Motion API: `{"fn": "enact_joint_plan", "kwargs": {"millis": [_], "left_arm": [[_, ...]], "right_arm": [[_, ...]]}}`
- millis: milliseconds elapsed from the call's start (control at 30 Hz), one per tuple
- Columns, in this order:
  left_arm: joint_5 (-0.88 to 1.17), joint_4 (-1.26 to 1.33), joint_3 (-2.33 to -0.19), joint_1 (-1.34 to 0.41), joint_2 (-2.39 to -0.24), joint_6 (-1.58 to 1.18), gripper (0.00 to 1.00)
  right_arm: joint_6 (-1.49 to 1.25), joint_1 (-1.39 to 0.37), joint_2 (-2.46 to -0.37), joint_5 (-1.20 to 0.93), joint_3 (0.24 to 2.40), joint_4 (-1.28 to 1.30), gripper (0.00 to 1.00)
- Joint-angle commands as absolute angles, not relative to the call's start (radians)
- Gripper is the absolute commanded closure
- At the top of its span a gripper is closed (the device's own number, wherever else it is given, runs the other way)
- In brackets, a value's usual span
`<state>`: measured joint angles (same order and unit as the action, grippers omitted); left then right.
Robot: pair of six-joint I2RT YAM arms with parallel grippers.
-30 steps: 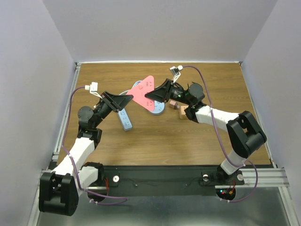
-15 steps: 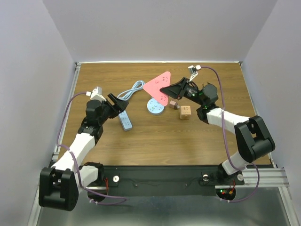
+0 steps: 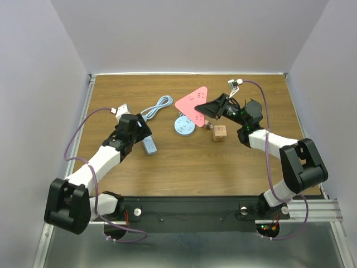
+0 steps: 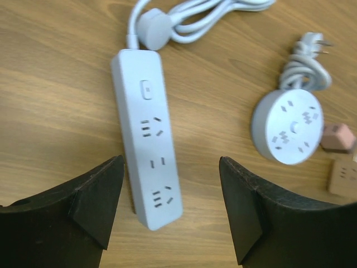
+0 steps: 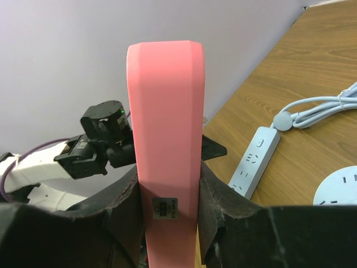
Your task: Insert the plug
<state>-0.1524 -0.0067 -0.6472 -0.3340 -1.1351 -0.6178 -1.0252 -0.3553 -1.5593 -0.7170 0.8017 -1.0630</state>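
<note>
My right gripper (image 3: 211,110) is shut on a pink triangular power strip (image 3: 192,103) and holds it above the table; in the right wrist view its pink edge (image 5: 167,128) stands between my fingers. My left gripper (image 4: 170,215) is open and empty, low over the near end of a pale blue-white straight power strip (image 4: 148,137), which also shows in the top view (image 3: 149,144). Its cable and plug (image 3: 159,105) lie coiled behind it. A round blue multi-socket (image 3: 183,125) lies mid-table, its plug (image 4: 313,43) beside it.
Two small wooden cube adapters (image 3: 219,133) lie right of the round socket, under my right arm. The table's back edge and white walls are close behind the pink strip.
My right gripper has moved the pink strip a little to the right. My left gripper has drawn back and lowered over the straight strip.
</note>
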Motion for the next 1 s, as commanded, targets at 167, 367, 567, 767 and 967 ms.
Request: {"fn": "enact_joint_plan", "kwargs": {"millis": [167, 367, 567, 767, 967], "left_arm": [[-0.298, -0.081, -0.733, -0.411, -1.293, -0.629, 0.2], [-0.342, -0.124, -0.802, -0.469, -1.399, -0.623, 0.2], [-0.37, -0.167, -0.842, -0.472, -1.462, -0.607, 0.2], [-0.374, -0.204, -0.848, -0.474, -1.526, -0.595, 0.24], [-0.336, -0.189, -0.842, -0.482, -1.552, -0.586, 0.57]], "right_arm": [[-1.055, -0.305, -1.468, -0.796, 0.776, -1.143, 1.0], [-1.063, -0.295, -1.451, -0.81, 0.77, -1.144, 1.0], [-1.066, -0.284, -1.427, -0.818, 0.759, -1.143, 0.99], [-1.074, -0.276, -1.422, -0.824, 0.759, -1.143, 0.99], [-1.075, -0.273, -1.428, -0.831, 0.761, -1.143, 0.99]]}}
